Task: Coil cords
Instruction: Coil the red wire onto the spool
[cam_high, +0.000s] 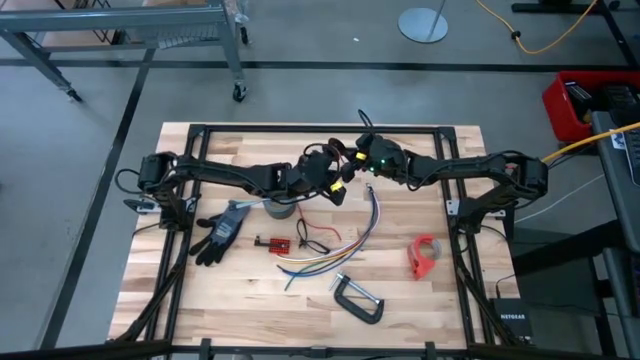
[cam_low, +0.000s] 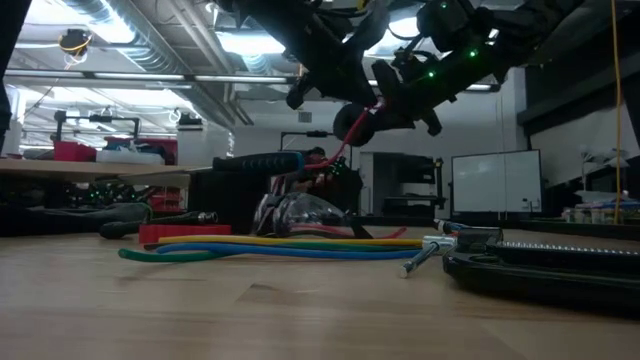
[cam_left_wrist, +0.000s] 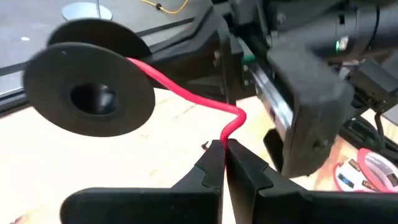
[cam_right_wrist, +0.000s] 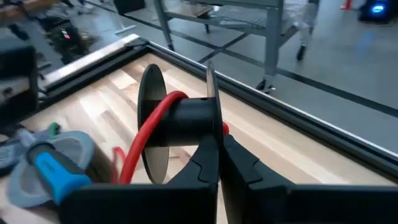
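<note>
A black spool (cam_right_wrist: 186, 118) with a red cord (cam_right_wrist: 165, 106) wound on its core is held up over the middle of the table between my two grippers. My right gripper (cam_right_wrist: 221, 152) is shut on the spool. My left gripper (cam_left_wrist: 224, 155) is shut on the red cord a short way off the spool (cam_left_wrist: 93, 93). In the high view the grippers meet, left (cam_high: 340, 180) and right (cam_high: 362, 158). The bundle of yellow, blue, green and purple strands (cam_high: 335, 250) and a thin black wire (cam_high: 312, 236) lie on the table below. My left gripper pinches the red cord (cam_left_wrist: 232, 132) between its two fingertips, a single strand, a short way from the spool. The cord runs slack from the pinch to the spool, kinked just ahead of the fingertips. The cord is lifted clear of the table here. My right gripper pinches the rim of the spool's near flange (cam_right_wrist: 210, 93) between its two fingers, which lie flat against its two faces. The spool is lifted clear of the table, its axis about level. Loose red cord (cam_right_wrist: 127, 162) hangs from the core.
On the table lie a black glove (cam_high: 222, 230), a grey tape roll (cam_high: 283, 208), a small red board (cam_high: 272, 243), a red tape dispenser (cam_high: 425, 255) and a metal C-clamp (cam_high: 358, 298). A blue-handled tool (cam_right_wrist: 56, 168) lies near the roll.
</note>
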